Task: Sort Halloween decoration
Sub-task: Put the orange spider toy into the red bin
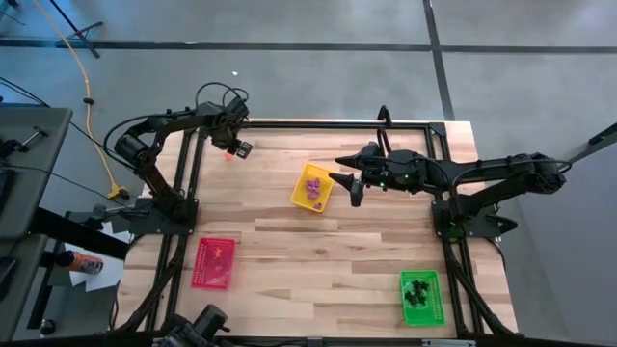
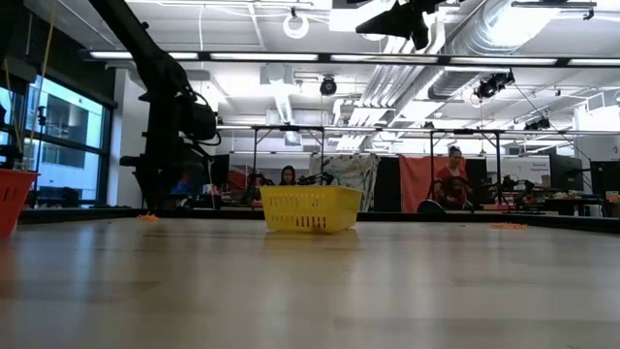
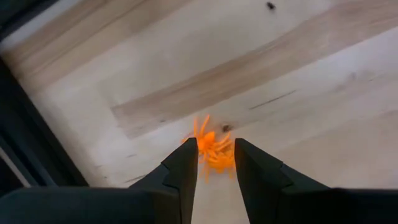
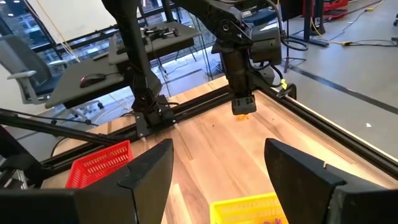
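An orange spider-like decoration lies on the wood near the table's far left corner. My left gripper points down over it, open by a narrow gap, one finger on each side of the trinket. The high view shows that gripper by the far left frame rail. My right gripper hangs open and holds nothing, above the table's middle, beside the yellow tray, which holds purple trinkets. My left gripper comes at the orange trinket from above, pointing down, and its fingertips stand close on either side of the trinket's body, which lies on the table. I cannot tell whether they touch it.
A red tray sits near the left front, a green tray with black trinkets at the right front. The black frame rail runs close beside my left gripper. Bare wood lies between the trays. People stand in the room beyond.
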`<control>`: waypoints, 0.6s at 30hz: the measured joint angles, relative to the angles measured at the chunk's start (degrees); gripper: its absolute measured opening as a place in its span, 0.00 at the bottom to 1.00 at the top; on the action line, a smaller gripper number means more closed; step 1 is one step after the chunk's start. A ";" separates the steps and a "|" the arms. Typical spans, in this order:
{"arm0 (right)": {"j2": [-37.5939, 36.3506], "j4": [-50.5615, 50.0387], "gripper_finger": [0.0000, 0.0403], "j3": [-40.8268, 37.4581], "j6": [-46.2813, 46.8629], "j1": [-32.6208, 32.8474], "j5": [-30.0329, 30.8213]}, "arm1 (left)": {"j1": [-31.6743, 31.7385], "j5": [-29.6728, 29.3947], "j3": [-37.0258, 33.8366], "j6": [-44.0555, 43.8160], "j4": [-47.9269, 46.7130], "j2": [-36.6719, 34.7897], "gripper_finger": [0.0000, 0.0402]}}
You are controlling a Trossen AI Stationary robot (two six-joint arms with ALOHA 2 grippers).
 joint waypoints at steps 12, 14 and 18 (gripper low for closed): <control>0.00 -1.80 0.61 -0.02 0.11 0.01 -0.49 | 0.70 0.14 0.00 -2.03 -0.99 2.56 0.24; 0.00 -2.15 0.61 -0.02 0.11 0.01 -0.52 | 0.69 0.26 -0.02 -2.34 -1.03 3.36 0.23; 0.00 -2.37 0.61 -0.02 0.11 0.01 -0.55 | 0.68 -0.02 0.00 -2.35 -1.00 3.69 0.19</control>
